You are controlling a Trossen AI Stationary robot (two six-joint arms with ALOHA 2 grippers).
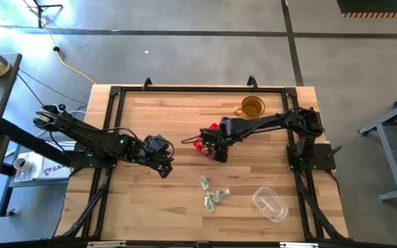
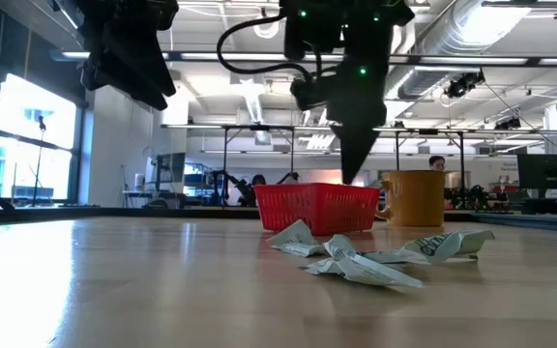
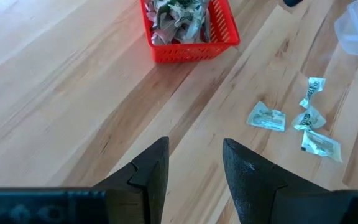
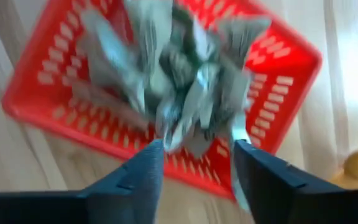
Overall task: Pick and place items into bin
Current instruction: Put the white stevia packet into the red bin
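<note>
The wrapped pieces [image 1: 211,194] left on the table near the clear container [image 1: 270,204] look light and crinkly, best pinched across the middle. The right gripper [image 4: 194,158] hovers over the red bin [image 4: 278,81], fingers apart and apparently empty. The left gripper [image 3: 194,165] hangs open over bare wood.

- I see an open-plan lab or workshop hall.
- Exposed ceiling ducts [image 2: 472,39], strip lights.
- Monitors [image 2: 546,174], workbenches behind.
- Concrete floor [image 1: 185,55] around my wooden tabletop [image 1: 185,186].
</note>
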